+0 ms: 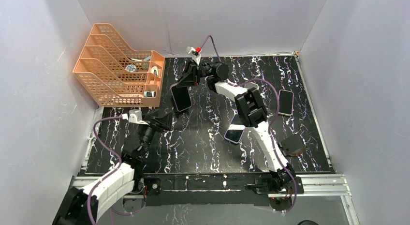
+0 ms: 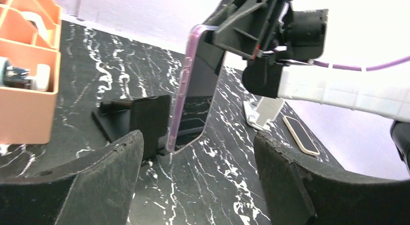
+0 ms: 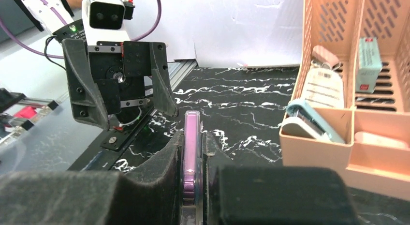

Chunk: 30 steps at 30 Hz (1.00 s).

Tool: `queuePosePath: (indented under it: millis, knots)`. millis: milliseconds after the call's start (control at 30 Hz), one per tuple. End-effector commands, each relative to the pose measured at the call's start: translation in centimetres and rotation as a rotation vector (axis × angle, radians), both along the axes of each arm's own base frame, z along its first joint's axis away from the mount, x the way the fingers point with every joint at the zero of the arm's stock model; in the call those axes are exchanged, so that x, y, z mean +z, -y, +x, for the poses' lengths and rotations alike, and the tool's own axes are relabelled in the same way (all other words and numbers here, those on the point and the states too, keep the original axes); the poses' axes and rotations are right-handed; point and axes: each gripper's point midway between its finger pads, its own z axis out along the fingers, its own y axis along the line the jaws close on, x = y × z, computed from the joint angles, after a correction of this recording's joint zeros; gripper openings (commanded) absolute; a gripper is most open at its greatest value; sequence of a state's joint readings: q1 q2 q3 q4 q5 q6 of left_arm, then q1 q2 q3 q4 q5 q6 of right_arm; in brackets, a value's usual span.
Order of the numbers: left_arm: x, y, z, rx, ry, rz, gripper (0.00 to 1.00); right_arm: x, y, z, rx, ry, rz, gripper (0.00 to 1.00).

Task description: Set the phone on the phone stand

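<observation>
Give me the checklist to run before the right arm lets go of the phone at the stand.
1. Right gripper clamped on the phone at its top edge: ok.
2. Left gripper open, holding nothing: ok.
3. Phone's lower edge seated in the black phone stand: not yet; the edge is in view, still in the air by the stand.
4. Phone resting back on the stand: not yet.
5. Orange organizer apart from the phone: ok.
</observation>
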State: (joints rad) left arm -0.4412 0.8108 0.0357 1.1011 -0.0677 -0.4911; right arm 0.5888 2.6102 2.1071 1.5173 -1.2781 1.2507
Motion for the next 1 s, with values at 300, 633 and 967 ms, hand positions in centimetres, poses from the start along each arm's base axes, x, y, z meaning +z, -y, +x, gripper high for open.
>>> queuePosePath:
  millis: [300, 633, 967]
  knots:
    - [-5.1, -2.2, -0.2, 0.108, -0.181, 0.050, 0.82, 1.5, -3.4, 1.4, -0.038, 0.187, 0.117, 0.01]
    - [-5.0, -2.3, -0.2, 0.112, -0.173, 0.057, 0.82, -0.5, -3.5, 2.1, -0.048, 0.164, 0.087, 0.01]
    - [-6.1, -2.3, -0.5, 0.102, -0.198, 0.070, 0.82, -0.5, -2.1, 3.5, -0.085, 0.151, 0.088, 0.01]
